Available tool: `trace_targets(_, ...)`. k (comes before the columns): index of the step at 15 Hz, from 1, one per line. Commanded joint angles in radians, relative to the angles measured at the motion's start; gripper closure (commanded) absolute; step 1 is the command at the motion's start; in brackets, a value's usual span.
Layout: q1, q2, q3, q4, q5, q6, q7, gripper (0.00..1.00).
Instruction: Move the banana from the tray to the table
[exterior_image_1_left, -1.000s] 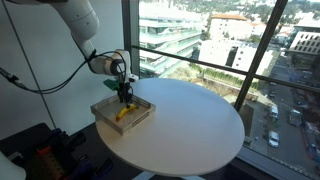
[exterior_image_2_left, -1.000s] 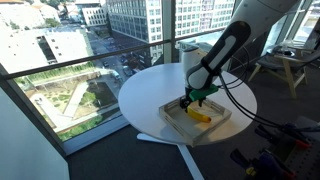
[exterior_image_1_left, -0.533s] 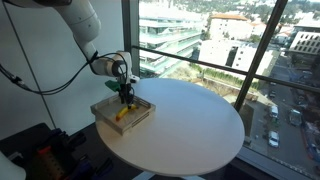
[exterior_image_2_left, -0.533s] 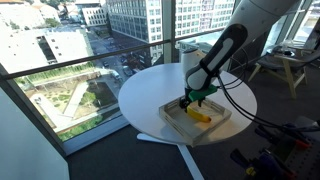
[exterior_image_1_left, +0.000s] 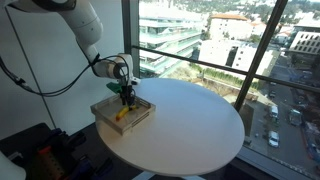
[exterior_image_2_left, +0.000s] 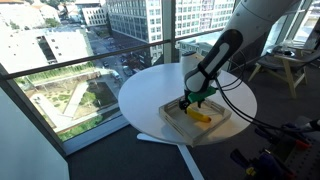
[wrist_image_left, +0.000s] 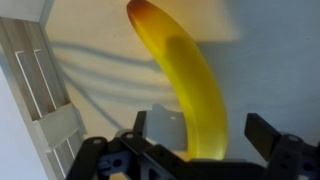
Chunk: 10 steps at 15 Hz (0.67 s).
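Observation:
The banana (wrist_image_left: 190, 85) is yellow and curved and lies on the flat pale bottom of the tray (wrist_image_left: 45, 110). In the wrist view it fills the middle, running between my two fingers. My gripper (wrist_image_left: 205, 135) is open, with one finger on each side of the banana and a gap on both sides. In both exterior views the gripper (exterior_image_1_left: 126, 98) (exterior_image_2_left: 190, 104) hangs low over the tray (exterior_image_1_left: 108, 106) (exterior_image_2_left: 175, 124), just above the banana (exterior_image_1_left: 122, 113) (exterior_image_2_left: 199, 116). The tray sits near the edge of the round white table (exterior_image_1_left: 190, 125) (exterior_image_2_left: 150, 90).
The tray's low wooden wall (wrist_image_left: 40, 80) stands close beside the gripper. Large windows and a railing (exterior_image_1_left: 200, 65) run behind the table. A cable hangs from the arm (exterior_image_2_left: 240, 95). A wooden chair (exterior_image_2_left: 285, 70) stands behind the arm.
The arm's upper links have shifted slightly; the gripper stays low over the banana in the tray.

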Motion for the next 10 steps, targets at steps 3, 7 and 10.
trace_targets(3,0.009,0.022,-0.011,0.034,0.017,-0.001,0.013,0.00)
trace_targets(7,0.007,0.027,-0.009,0.041,0.023,-0.005,0.014,0.44)
trace_targets(10,0.006,0.028,-0.007,0.044,0.027,-0.012,0.014,0.68)
